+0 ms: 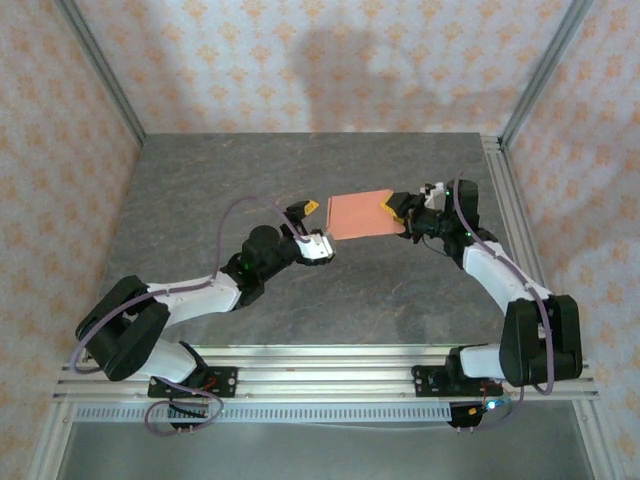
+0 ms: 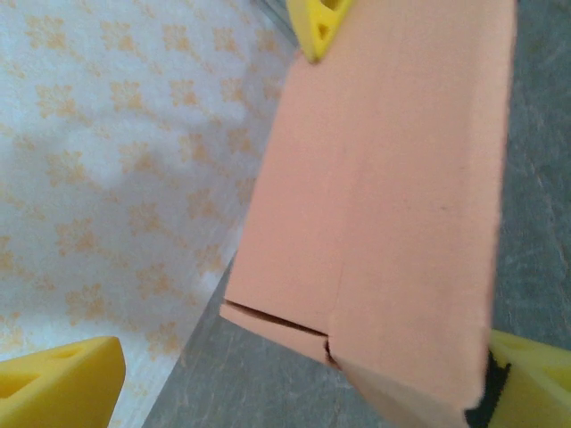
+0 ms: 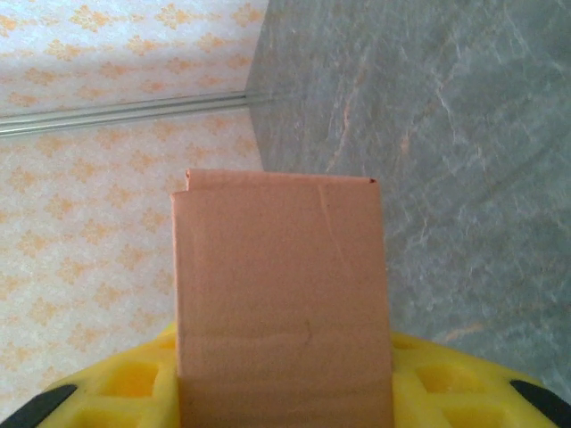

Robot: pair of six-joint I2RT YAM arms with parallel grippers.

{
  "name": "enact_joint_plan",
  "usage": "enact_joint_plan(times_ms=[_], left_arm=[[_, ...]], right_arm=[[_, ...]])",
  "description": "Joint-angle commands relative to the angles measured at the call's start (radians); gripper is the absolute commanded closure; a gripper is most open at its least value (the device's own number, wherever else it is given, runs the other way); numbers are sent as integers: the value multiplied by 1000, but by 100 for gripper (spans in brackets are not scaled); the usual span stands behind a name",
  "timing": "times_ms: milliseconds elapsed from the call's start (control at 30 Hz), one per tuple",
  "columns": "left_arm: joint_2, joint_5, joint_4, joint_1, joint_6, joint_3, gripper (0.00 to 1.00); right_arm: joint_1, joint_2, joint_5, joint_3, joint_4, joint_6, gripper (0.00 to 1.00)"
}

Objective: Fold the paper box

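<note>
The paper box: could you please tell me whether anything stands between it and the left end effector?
Nothing visible does. The left end effector stands open at the paper box's free end; the right end effector grips the opposite end.

Grey mottled tabletop (image 1: pixel 220 170), floral-patterned walls (image 1: pixel 300 60), metal rails (image 1: pixel 330 362)

The paper box (image 1: pixel 360 215) is plain salmon-orange. The table (image 1: pixel 250 170) is dark grey with faint lighter veins. The walls (image 1: pixel 300 60) are pale cream with a repeating orange flower pattern. The left gripper (image 1: pixel 317 226) and right gripper (image 1: pixel 390 210) have yellow fingers (image 2: pixel 53 383). The arms (image 1: pixel 190 295) are black and white.
</note>
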Motion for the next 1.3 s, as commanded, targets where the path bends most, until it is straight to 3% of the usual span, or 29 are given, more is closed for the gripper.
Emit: enact_joint_plan(times_ms=[0,300,567,867,1267], left_arm=[[-27,116,46,16,-36,-14,6],[-43,211,24,32,-22,-9,7],[-71,310,3,65,-57,-8,10],[-124,378,-150,56,-8,34,22],[-77,399,-202,33,10,91,26]], right_arm=[[-7,-48,-65,-17,-36,82,60],[-9,-92,-131,-59,56,295,64],[-36,-156,-148,-23,-211,180,67],[-37,-164,-165,-23,-220,185,72],[-35,-173,-168,-27,-257,163,72]])
